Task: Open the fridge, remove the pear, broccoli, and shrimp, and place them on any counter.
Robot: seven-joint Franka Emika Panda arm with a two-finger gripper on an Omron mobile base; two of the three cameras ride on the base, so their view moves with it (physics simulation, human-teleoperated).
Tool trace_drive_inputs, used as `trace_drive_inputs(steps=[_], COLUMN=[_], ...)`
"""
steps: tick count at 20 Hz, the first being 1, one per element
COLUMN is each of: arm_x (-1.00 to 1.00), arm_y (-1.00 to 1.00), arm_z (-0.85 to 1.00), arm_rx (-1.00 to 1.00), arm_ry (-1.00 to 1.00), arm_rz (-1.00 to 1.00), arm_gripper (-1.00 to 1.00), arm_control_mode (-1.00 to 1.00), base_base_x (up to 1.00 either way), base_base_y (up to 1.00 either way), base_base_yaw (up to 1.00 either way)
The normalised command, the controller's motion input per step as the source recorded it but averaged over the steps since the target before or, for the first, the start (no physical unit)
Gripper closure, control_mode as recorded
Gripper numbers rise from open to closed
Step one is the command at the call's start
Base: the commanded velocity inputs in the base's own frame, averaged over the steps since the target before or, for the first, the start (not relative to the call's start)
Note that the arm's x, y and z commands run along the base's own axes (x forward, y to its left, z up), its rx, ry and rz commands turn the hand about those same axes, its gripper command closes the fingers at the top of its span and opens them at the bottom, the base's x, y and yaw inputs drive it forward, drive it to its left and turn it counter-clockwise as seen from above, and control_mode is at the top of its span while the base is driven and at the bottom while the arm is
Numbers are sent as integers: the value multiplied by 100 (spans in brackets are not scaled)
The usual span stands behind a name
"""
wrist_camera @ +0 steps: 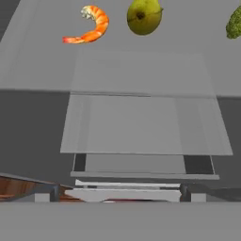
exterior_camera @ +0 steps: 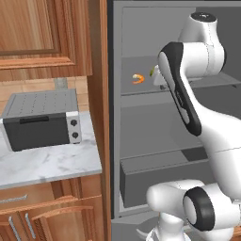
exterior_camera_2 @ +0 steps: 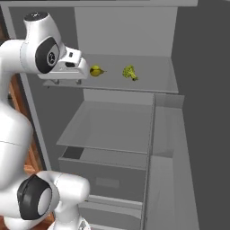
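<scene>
Robot arm reaches into the open fridge, fingers spread wide and holding nothing.

Left base view: the shrimp lies on the fridge's upper shelf, a sliver of the pear just right of it beside the arm; the counter with a toaster oven stands left of the fridge. Right base view: the gripper sits at the upper shelf's front edge, touching no food; the pear lies just beyond, stem toward the broccoli farther right. Hand view: the shrimp curves crosswise, tail left; pear then broccoli follow to its right.
</scene>
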Motion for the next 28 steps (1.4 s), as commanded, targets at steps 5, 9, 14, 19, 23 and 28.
trace_drive_inputs(steps=[5, 9, 14, 19, 23, 28], arm_x=[43, 41, 37, 42, 24, 27], arm_y=[1, 6, 4, 3, 11, 10], arm_z=[0, 0, -1, -2, -3, -17], arm_rx=[3, 2, 1, 1, 2, 4], arm_ry=[-5, -4, 0, 2, 0, 0], arm_rz=[1, -1, 0, 0, 0, 0], arm_gripper=[-100, -100, -100, -100, -100, -100], arm_control_mode=[-100, -100, -100, -100, -100, -100], base_base_x=[0, 0, 0, 0, 0, 0], base_base_y=[0, 0, 0, 0, 0, 0], base_base_yaw=[0, 0, 0, 0, 0, 0])
